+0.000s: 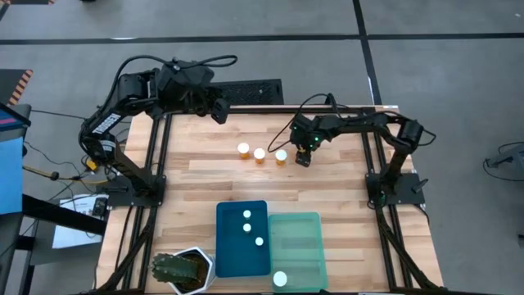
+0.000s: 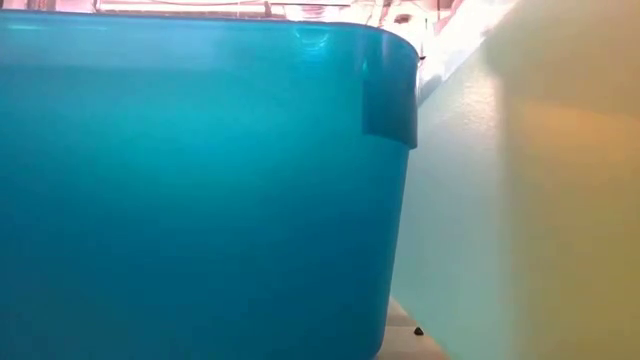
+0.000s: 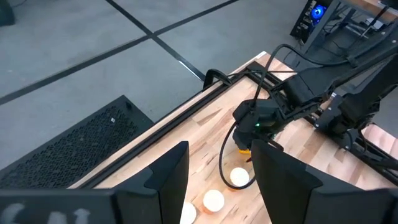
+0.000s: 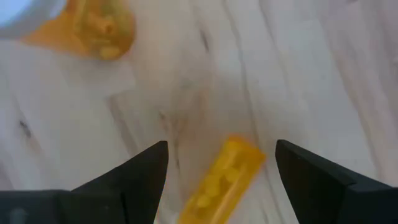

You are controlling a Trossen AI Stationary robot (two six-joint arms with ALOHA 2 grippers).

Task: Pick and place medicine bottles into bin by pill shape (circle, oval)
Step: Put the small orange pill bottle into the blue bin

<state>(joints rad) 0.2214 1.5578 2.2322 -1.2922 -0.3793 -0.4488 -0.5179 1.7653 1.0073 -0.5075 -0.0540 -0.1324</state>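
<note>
Left gripper [image 1: 219, 113]: parked up at the table's [image 1: 344, 180] far edge, above the wood, jaws part-way apart with nothing between them
Plant pot [image 1: 185, 272]: near-left corner, beside the blue tray
Bottles on table [image 1: 259, 154]: three white caps in a row mid-table, left of the right gripper
Blue tray [image 1: 231, 250]: near edge, three bottles standing inside
Green tray [image 1: 299, 250]: touching the blue tray's right side, one bottle [image 1: 280, 279] at its near end
Right gripper [image 1: 304, 157]: down low by the rightmost bottle [image 1: 281, 156], jaws spread wide, an orange vial [image 4: 222, 174] on the wood between the fingers
</note>
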